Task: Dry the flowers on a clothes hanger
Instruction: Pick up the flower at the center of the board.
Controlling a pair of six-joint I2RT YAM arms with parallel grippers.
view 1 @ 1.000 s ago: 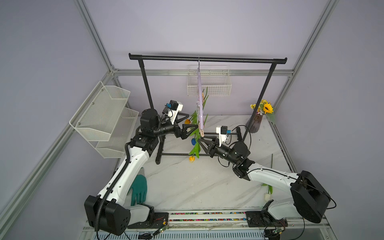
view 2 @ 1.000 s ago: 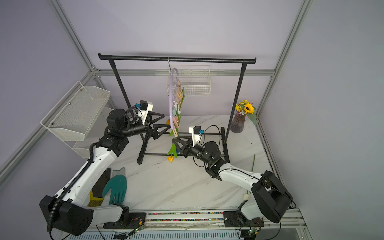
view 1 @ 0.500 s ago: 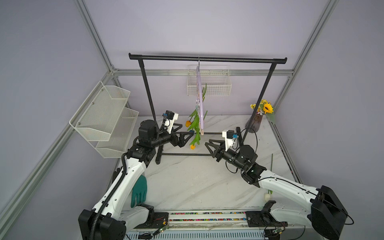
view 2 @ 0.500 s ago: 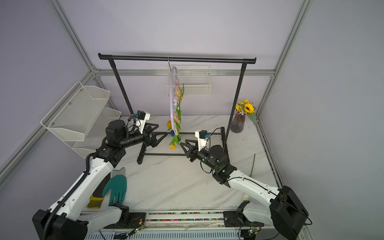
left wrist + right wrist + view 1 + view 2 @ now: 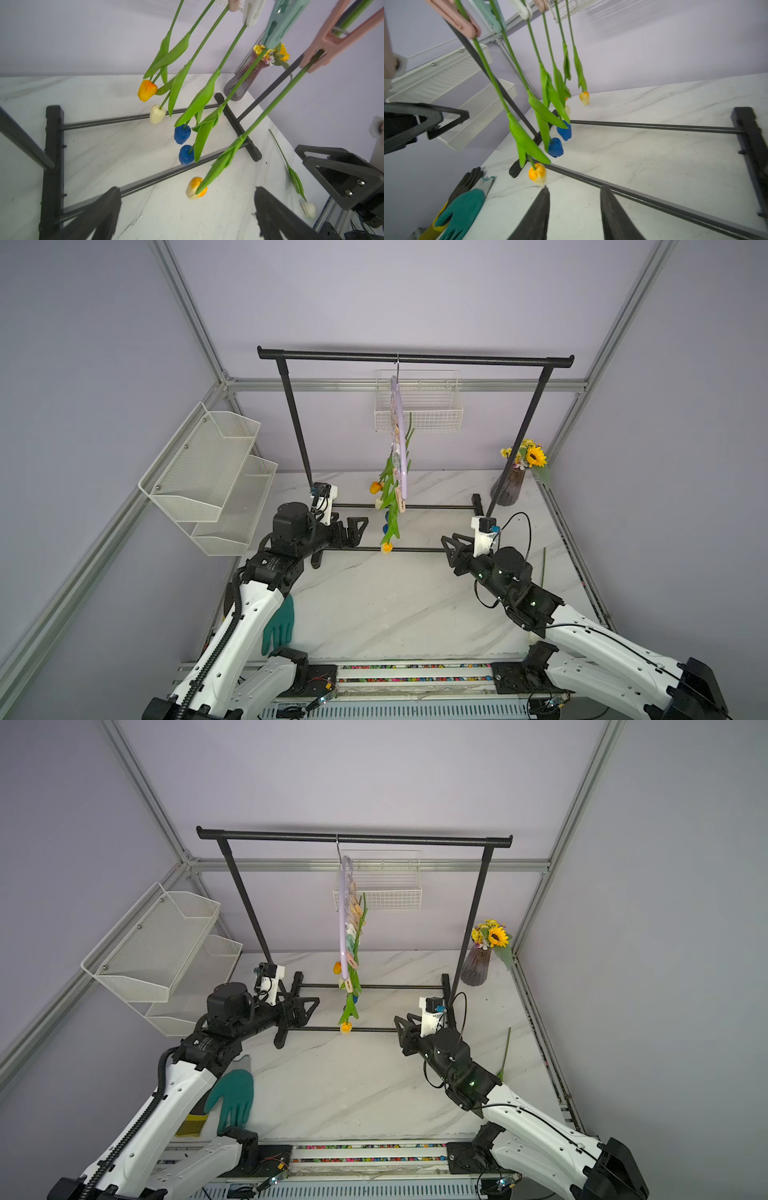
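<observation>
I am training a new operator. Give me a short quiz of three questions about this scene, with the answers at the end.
1. True or false: the left tool holds a tulip.
2. Where does the loose tulip lie? A) on the table, beside the right arm; B) in a white basket; C) in the vase.
3. Fill in: ___ blue heads hang from the hanger.
Key: 1 false, this tool is open and empty; 2 A; 3 two.
</observation>
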